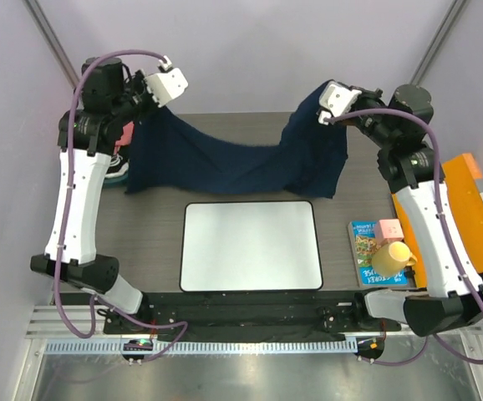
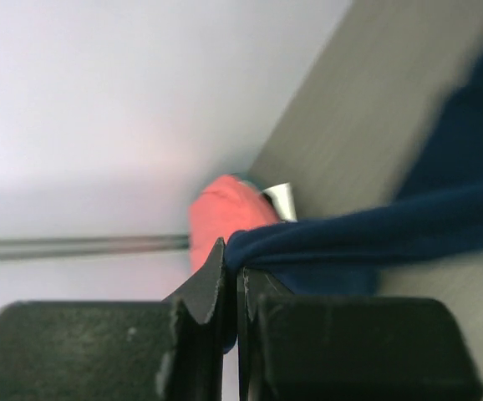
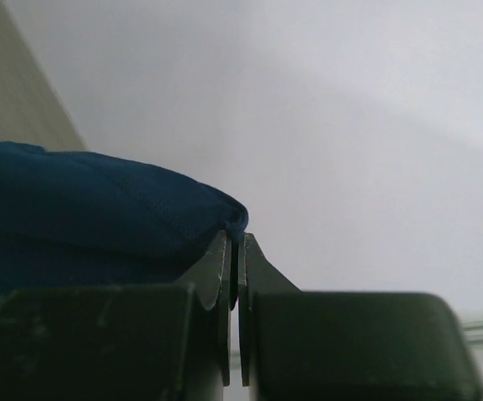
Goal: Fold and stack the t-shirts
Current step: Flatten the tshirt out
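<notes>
A: Status on the large dark navy blue cloth t-shirt (image 1: 233, 163)?
B: Lifted at both ends, sagging in the middle. Strung across the far part of the grey wood-grain table (image 1: 158, 242), behind the white rounded-corner rectangular mat (image 1: 250, 245). Lower part seemingly resting on the tabletop, just short of the mat's far edge.
A: State of left gripper (image 2: 231, 261)?
B: Jaws pinched together on a bunched navy edge. Held high at far left.
A: And right gripper (image 3: 234, 242)?
B: Same: jaws together, nipping a fold of navy fabric right at the tips. Held high at far right.
A: Location of salmon-pink cloth t-shirt (image 2: 225, 213)?
B: Lumped at the far left of the table by the wall, just behind the left grip point. Mostly hidden by the arm from above. Can't tell if touching the navy one.
A: Anything else around?
B: Flat orange panel (image 1: 475, 213) along the right edge. Beside it, a colourful booklet (image 1: 363, 251) with a yellow rounded object (image 1: 392, 256) and a small pink block (image 1: 387, 229) on or against it.
</notes>
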### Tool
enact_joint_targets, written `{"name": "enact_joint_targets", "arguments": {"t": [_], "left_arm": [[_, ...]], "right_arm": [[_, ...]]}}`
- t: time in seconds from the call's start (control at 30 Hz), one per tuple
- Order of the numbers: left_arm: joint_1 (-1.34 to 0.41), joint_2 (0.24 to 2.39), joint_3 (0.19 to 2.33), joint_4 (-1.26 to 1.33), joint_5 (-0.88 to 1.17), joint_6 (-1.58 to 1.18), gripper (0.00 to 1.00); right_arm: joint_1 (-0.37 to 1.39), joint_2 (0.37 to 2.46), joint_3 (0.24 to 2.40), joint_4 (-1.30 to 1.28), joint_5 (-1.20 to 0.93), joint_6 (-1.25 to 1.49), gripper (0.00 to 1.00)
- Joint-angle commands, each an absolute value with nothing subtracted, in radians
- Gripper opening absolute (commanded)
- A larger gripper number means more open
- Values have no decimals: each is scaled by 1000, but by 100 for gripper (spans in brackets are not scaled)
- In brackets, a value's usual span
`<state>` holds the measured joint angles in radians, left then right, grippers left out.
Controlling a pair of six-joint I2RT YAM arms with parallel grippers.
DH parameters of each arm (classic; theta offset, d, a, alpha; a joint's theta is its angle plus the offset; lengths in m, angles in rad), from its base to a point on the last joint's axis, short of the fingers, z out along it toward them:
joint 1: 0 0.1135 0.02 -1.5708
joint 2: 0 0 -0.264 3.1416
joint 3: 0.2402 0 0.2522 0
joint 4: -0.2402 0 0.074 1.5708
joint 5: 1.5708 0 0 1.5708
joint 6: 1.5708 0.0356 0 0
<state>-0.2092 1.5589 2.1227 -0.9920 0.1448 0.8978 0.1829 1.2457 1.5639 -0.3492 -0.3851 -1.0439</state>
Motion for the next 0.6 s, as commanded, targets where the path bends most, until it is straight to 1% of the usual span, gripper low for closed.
{"name": "enact_joint_targets", "arguments": {"t": [0.0, 0.03, 0.07, 0.1, 0.13, 0.17, 0.2, 0.23, 0.27, 0.3, 0.33, 0.37, 0.4, 0.43, 0.47, 0.5, 0.53, 0.57], "left_arm": [[-232, 1676, 2140, -651, -118, 933, 0], [-242, 1701, 2193, -582, -174, 921, 0], [-253, 1750, 2225, -430, -207, 922, 0], [-264, 1779, 2259, -358, -231, 937, 0], [-282, 1805, 2323, -280, -250, 1012, 0], [-287, 1828, 2347, -94, -258, 1058, 0], [-290, 1873, 2361, 14, -247, 1115, 0], [-287, 1893, 2355, 144, -226, 1194, 0], [-278, 1923, 2358, 381, -148, 1332, 0], [-252, 1989, 2418, 469, -99, 1389, 0], [-241, 2034, 2487, 515, -63, 1419, 0], [-232, 2074, 2576, 514, -28, 1420, 0], [-215, 2127, 2718, 509, -19, 1408, 0], [-206, 2129, 2741, 514, -6, 1402, 0], [-201, 2115, 2725, 602, 24, 1402, 0], [-192, 2042, 2613, 664, 35, 1404, 0], [-192, 2001, 2546, 749, 41, 1407, 0], [-192, 1947, 2477, 782, 44, 1398, 0]], "right_arm": [[184, 1380, 1491, 62, -270, -1204, 1], [186, 1411, 1500, 183, -247, -1225, 1], [187, 1452, 1544, 234, -236, -1245, 1], [190, 1518, 1577, 292, -224, -1259, 1], [192, 1558, 1615, 389, -215, -1279, 1], [192, 1595, 1706, 434, -198, -1285, 1], [192, 1630, 1760, 472, -184, -1295, 1], [193, 1700, 1813, 570, -173, -1308, 1], [193, 1732, 1918, 612, -160, -1322, 1], [193, 1785, 1975, 644, -155, -1334, 1], [195, 1801, 2081, 700, -153, -1353, 1], [193, 1813, 2132, 713, -155, -1358, 1], [201, 1815, 2172, 718, -161, -1368, 1], [207, 1801, 2227, 730, -169, -1380, 1], [215, 1783, 2236, 732, -190, -1390, 1], [230, 1761, 2237, 735, -205, -1393, 1], [239, 1696, 2199, 732, -219, -1396, 1], [245, 1660, 2165, 724, -233, -1397, 1]]}}
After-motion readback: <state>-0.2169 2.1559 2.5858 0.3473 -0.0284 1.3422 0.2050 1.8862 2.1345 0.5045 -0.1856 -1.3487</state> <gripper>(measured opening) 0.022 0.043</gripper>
